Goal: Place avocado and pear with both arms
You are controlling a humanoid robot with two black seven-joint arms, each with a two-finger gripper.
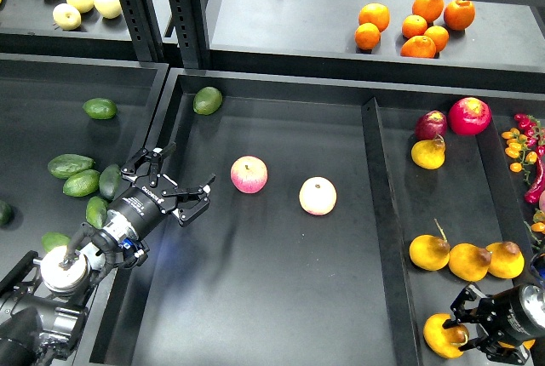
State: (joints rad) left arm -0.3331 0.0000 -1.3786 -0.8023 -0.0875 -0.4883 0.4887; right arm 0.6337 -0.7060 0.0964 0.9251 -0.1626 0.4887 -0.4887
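Down at the tray's near right corner, right gripper point(467, 332) is open around a pear point(444, 335), not gripping it. Left gripper point(181, 180) is wide apart, holding nothing, and could bump the avocados point(83, 182).

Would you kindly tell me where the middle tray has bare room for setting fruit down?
The middle tray is bare in front of the two apples, and behind them, right of the lone avocado. It is crowded around the left gripper and among the pears.
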